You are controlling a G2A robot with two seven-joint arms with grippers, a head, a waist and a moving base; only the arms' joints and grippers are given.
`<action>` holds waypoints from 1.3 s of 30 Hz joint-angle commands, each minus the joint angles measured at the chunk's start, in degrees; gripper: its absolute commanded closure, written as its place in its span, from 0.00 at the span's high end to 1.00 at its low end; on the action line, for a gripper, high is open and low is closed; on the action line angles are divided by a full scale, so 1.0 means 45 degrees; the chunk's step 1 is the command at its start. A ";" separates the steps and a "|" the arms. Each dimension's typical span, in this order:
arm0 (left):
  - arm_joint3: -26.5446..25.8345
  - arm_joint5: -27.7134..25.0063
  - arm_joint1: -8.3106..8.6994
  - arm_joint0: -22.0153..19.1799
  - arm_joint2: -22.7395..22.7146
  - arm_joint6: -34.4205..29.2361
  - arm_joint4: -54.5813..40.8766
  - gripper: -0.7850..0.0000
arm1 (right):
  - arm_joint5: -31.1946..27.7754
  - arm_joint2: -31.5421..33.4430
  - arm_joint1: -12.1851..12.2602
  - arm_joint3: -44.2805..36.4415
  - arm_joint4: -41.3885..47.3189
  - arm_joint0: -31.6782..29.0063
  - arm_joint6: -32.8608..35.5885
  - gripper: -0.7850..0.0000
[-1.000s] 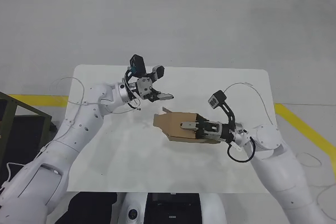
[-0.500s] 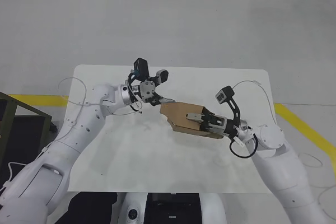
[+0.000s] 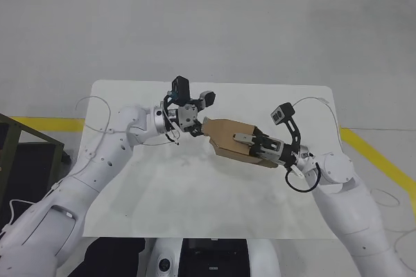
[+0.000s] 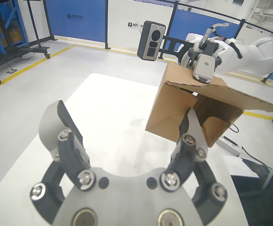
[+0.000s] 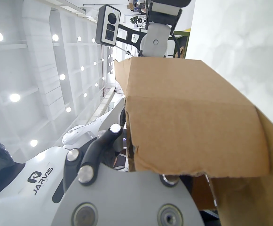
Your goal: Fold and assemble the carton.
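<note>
Over the last second the right arm has carried the brown cardboard carton [image 3: 230, 133] away from the robot and a little to the right. The left gripper [image 3: 201, 114] has meanwhile swung in to meet it, so the gap between them has closed.

The carton sits over the middle of the white rectangular table [image 3: 159, 187], somewhat toward its far edge, with one open end turned to the left gripper. In the left wrist view it [image 4: 174, 109] is tilted, with a loose top flap jutting out past the opening. Whether its lower edge touches the table cannot be told.

The right arm reaches in from the robot's right with the forearm angled inward. Its right gripper [image 3: 244, 138] is clamped on the carton's upper panel. In the left wrist view one grey finger [image 4: 203, 71] lies flat on top of that panel, and the right wrist view looks along the carton's side [image 5: 185, 123] from close behind.

The left arm is bent at the elbow, with the wrist pointing across the table at the carton. The left gripper [image 4: 124, 116] is spread wide and holds nothing. One dark-padded finger [image 4: 64, 118] stands out over bare table, and the other [image 4: 191, 124] is right at the carton's open mouth. Contact there cannot be judged.
</note>
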 commanded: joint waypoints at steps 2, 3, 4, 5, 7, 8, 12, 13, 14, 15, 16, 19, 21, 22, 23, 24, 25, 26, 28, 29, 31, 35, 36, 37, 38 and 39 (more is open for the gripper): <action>0.0003 0.0000 -0.0008 -0.0125 0.0151 -0.0025 -0.0086 1.00 | 0.0093 -0.0187 -0.0019 -0.0040 -0.0139 0.0038 0.0042 0.00; 0.0011 0.0000 -0.0010 -0.0162 0.0192 -0.0017 -0.0117 1.00 | 0.0124 -0.0244 -0.0027 -0.0042 -0.0167 0.0059 0.0035 0.00; 0.0019 0.0000 -0.0012 -0.0201 0.0229 -0.0014 -0.0139 1.00 | 0.0136 -0.0301 -0.0037 -0.0046 -0.0177 0.0078 0.0042 0.00; 0.0028 0.0000 -0.0012 -0.0237 0.0262 -0.0009 -0.0147 1.00 | 0.0137 -0.0351 -0.0046 -0.0044 -0.0180 0.0096 0.0042 0.00; 0.0032 0.0000 -0.0010 -0.0295 0.0334 0.0004 -0.0157 1.00 | 0.0126 -0.0427 -0.0058 -0.0032 -0.0222 0.0137 0.0051 0.00; 0.0040 0.0000 -0.0008 -0.0316 0.0363 0.0020 -0.0165 1.00 | 0.0120 -0.0452 -0.0064 -0.0025 -0.0230 0.0150 0.0041 0.00; 0.0076 0.0000 0.0025 -0.0353 0.0398 0.0119 -0.0165 1.00 | 0.0058 -0.0395 -0.0061 -0.0022 -0.0195 0.0153 0.0006 0.00; 0.0101 0.0000 0.0045 -0.0342 0.0366 0.0179 -0.0157 1.00 | 0.0030 -0.0320 -0.0050 -0.0009 -0.0188 0.0133 -0.0013 0.00; 0.0137 0.0000 0.0070 -0.0320 0.0312 0.0257 -0.0153 1.00 | 0.0009 -0.0231 -0.0038 -0.0002 -0.0171 0.0105 -0.0044 0.00; 0.0172 0.0000 0.0100 -0.0292 0.0246 0.0334 -0.0145 1.00 | -0.0003 -0.0135 -0.0022 0.0002 -0.0152 0.0072 -0.0041 0.00; 0.0203 0.0000 0.0134 -0.0257 0.0170 0.0408 -0.0125 1.00 | -0.0037 -0.0019 -0.0004 0.0008 -0.0149 0.0035 -0.0081 0.00; 0.0286 0.0000 0.0252 -0.0112 -0.0138 0.0660 -0.0085 1.00 | -0.0083 0.0296 0.0048 -0.0018 -0.0177 -0.0116 -0.0195 0.00; 0.0260 0.0000 0.0336 0.0001 -0.0344 0.0780 -0.0043 1.00 | -0.0099 0.0466 0.0080 -0.0075 -0.0299 -0.0224 -0.0335 0.00; 0.0237 0.0000 0.0378 0.0056 -0.0448 0.0835 -0.0027 1.00 | -0.0088 0.0529 0.0093 -0.0107 -0.0354 -0.0275 -0.0384 0.00; 0.0216 0.0000 0.0420 0.0111 -0.0554 0.0882 -0.0011 1.00 | -0.0077 0.0590 0.0106 -0.0126 -0.0412 -0.0319 -0.0434 0.00; 0.0191 0.0000 0.0460 0.0168 -0.0663 0.0925 0.0002 1.00 | -0.0042 0.0633 0.0119 -0.0136 -0.0501 -0.0361 -0.0481 0.00; 0.0156 0.0000 0.0499 0.0227 -0.0770 0.0969 -0.0001 1.00 | 0.0003 0.0656 0.0129 -0.0145 -0.0611 -0.0394 -0.0519 0.00; 0.0111 0.0000 0.0539 0.0291 -0.0879 0.1011 0.0000 1.00 | 0.0067 0.0676 0.0140 -0.0130 -0.0757 -0.0416 -0.0598 0.00; 0.0011 0.0000 0.0621 0.0441 -0.1106 0.1109 -0.0018 1.00 | 0.0169 0.0663 0.0146 -0.0113 -0.0960 -0.0445 -0.0761 0.00; -0.0019 0.0000 0.0666 0.0498 -0.1247 0.1112 0.0044 1.00 | 0.0219 0.0639 0.0145 -0.0087 -0.1067 -0.0447 -0.0842 0.00; -0.0215 0.0000 0.0742 0.0651 -0.1518 0.1194 0.0190 1.00 | 0.0403 0.0553 0.0144 -0.0061 -0.1429 -0.0415 -0.1070 0.00; -0.0821 0.0000 0.0863 0.0965 -0.1914 0.1319 0.0400 1.00 | 0.0870 0.0226 0.0113 -0.0145 -0.2083 -0.0323 -0.1511 0.00; -0.0965 0.0000 0.0882 0.1022 -0.1964 0.1285 0.0448 1.00 | 0.0988 0.0141 0.0102 -0.0176 -0.2212 -0.0293 -0.1620 0.00; -0.1095 0.0000 0.0895 0.1056 -0.1994 0.1226 0.0495 1.00 | 0.1085 0.0063 0.0090 -0.0202 -0.2302 -0.0262 -0.1712 0.00; -0.1214 0.0000 0.0901 0.1075 -0.1999 0.1145 0.0534 1.00 | 0.1171 -0.0005 0.0080 -0.0229 -0.2397 -0.0228 -0.1797 0.00; -0.1310 0.0000 0.0900 0.1082 -0.1978 0.1061 0.0544 1.00 | 0.1237 -0.0069 0.0069 -0.0262 -0.2471 -0.0203 -0.1887 0.00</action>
